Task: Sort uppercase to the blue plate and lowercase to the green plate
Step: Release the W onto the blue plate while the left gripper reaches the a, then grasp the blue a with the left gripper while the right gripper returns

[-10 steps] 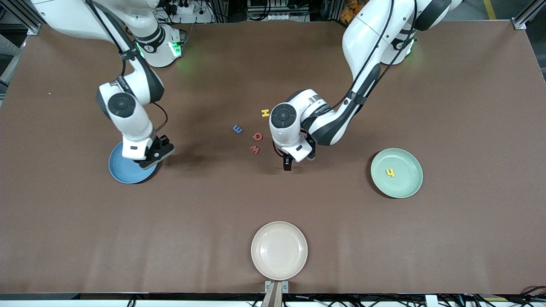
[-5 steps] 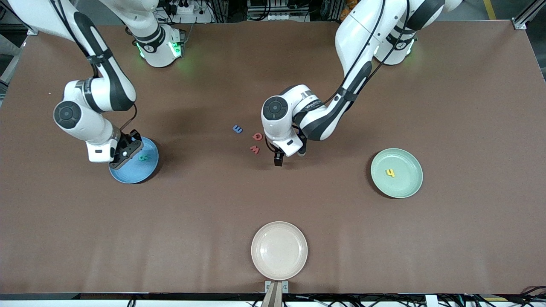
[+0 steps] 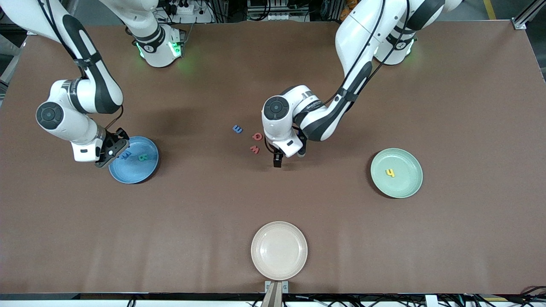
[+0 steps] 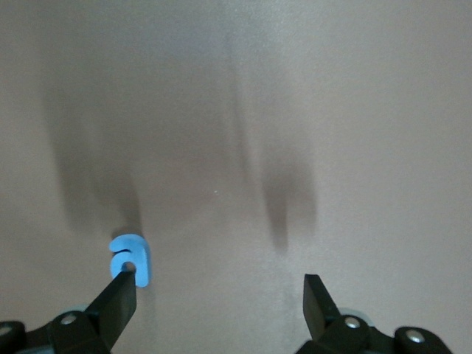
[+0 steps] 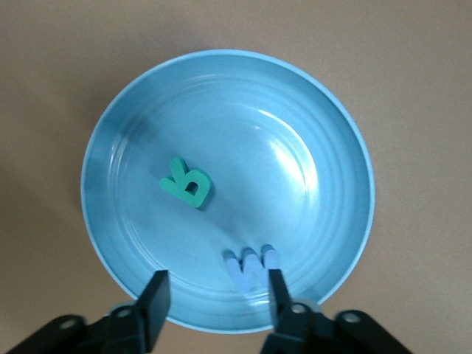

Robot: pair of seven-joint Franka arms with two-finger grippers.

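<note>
My right gripper (image 3: 106,152) hangs open over the rim of the blue plate (image 3: 133,173). In the plate lie two uppercase letters, a teal R (image 5: 186,183) and a blue M/W (image 5: 251,268). The M/W lies flat by one right fingertip (image 5: 276,289), under the open jaws. My left gripper (image 4: 217,295) is open low over the table, with a blue lowercase a (image 4: 131,258) at one fingertip (image 4: 119,295). A red w (image 3: 254,149), a red Q (image 3: 257,136) and a small blue letter (image 3: 237,128) lie beside the left hand. The green plate (image 3: 405,187) holds a yellow h (image 3: 390,172).
A cream plate (image 3: 279,264) sits at the table edge nearest the front camera, midway between the arms. The left arm's forearm reaches over the patch of table just past the loose letters, toward the bases.
The right gripper slid toward its end of the table and opened; the blue M/W now lies in the blue plate next to the teal R. The left hand moved closer to the red letters.
</note>
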